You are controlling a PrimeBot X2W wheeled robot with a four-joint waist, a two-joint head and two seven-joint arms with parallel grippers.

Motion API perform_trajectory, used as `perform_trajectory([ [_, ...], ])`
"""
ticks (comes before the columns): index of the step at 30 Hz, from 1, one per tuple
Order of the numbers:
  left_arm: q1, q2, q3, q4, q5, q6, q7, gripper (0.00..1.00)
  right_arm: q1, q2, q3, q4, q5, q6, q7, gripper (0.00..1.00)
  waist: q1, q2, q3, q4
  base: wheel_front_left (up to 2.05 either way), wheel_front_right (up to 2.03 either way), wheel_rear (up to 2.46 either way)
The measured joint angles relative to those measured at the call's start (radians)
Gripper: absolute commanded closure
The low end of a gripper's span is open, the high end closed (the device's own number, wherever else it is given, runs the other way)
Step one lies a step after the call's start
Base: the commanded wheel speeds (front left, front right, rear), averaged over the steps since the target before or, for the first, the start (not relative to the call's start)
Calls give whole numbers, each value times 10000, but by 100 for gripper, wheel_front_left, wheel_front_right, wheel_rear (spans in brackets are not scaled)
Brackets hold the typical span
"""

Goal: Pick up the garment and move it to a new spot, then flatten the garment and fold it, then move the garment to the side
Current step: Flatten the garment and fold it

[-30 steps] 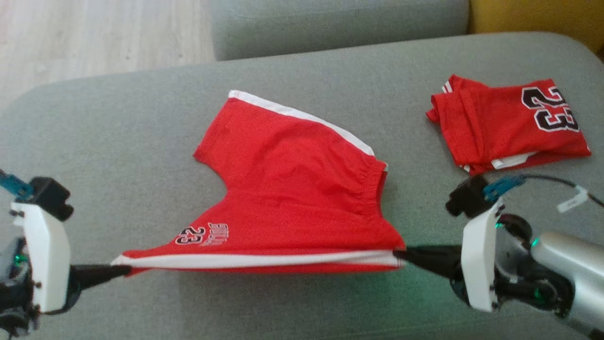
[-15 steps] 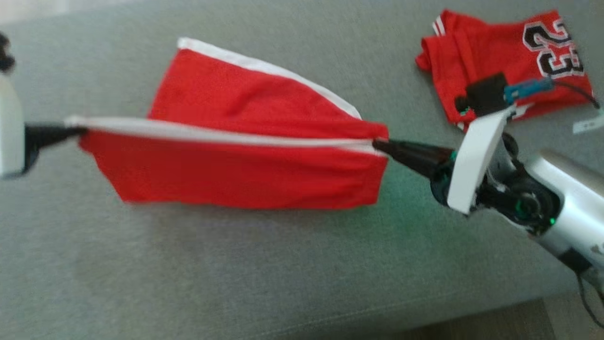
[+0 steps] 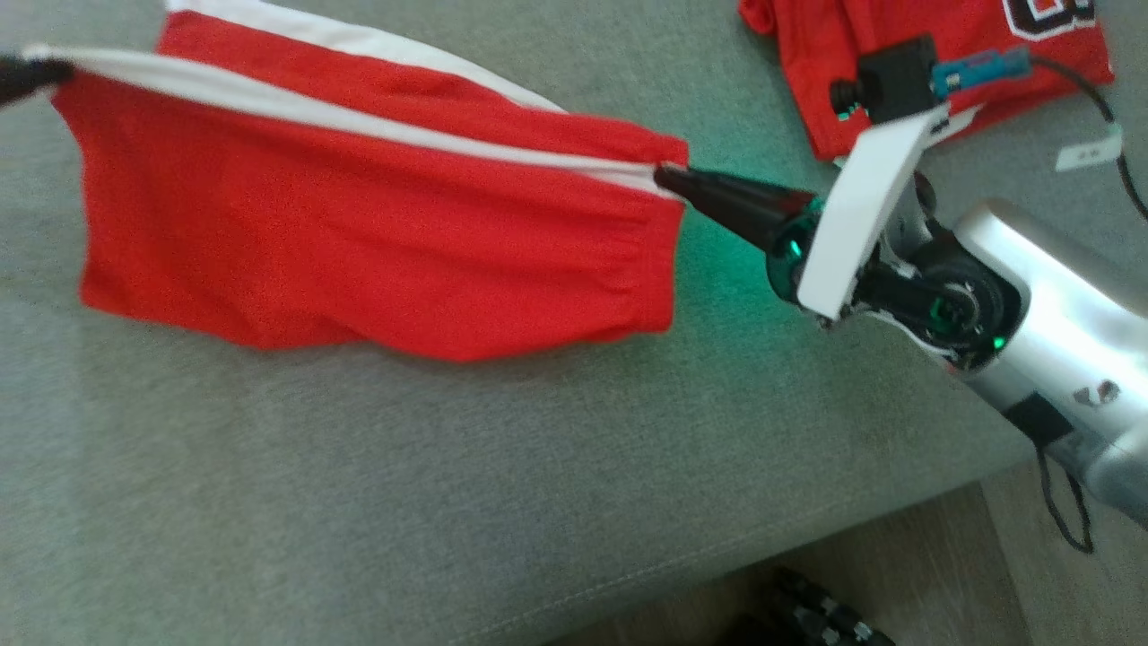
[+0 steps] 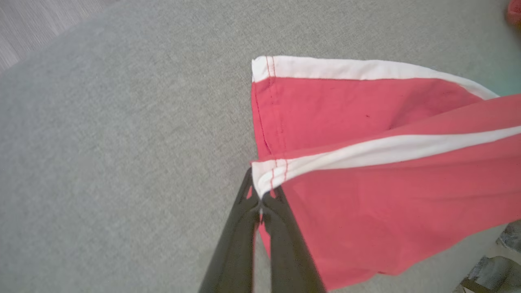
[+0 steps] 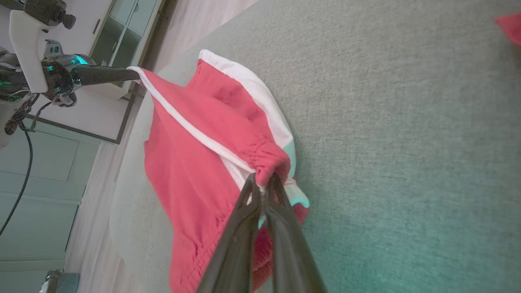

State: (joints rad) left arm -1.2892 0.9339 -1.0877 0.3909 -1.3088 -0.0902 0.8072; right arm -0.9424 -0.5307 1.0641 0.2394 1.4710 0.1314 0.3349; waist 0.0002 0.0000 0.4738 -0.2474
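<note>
Red shorts [image 3: 359, 242] hang stretched over a grey sofa [image 3: 359, 502]. The left gripper [image 4: 260, 199] pinches a hem corner, the right gripper [image 3: 668, 178] the waistband.

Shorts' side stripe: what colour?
White stripe on red shorts; clearest in the left wrist view.

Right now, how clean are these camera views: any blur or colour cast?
Head view: slightly soft, the red fabric shorts with white stripes smeared at their lower edge, green glow on the grey fabric cushion beside the right end effector. Left wrist view: stitching sharp, red washed to pink. Right wrist view: teal cast across the cushion.
</note>
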Motion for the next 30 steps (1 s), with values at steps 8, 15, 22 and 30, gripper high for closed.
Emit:
perform_trajectory([
  [8,-479,-387,-297,1141,1072,-332,-690,100,-344,410,92,13,-4,0,-4,100,0,0,611,-447,0,0,0],
  [15,-477,-736,-412,1845,1308,-418,-1632,100,-341,617,322,-17,-4,0,-104,100,-2,0,639,-573,0,0,0],
  [22,-444,-895,-706,1954,1106,-416,-2136,0,-315,746,581,21,4,0,-196,0,-2,0,320,-519,0,0,0],
  [30,-186,-537,-1371,1923,596,-414,-1668,0,-256,303,276,-366,165,0,-1108,0,-3,0,6,-604,0,0,0],
])
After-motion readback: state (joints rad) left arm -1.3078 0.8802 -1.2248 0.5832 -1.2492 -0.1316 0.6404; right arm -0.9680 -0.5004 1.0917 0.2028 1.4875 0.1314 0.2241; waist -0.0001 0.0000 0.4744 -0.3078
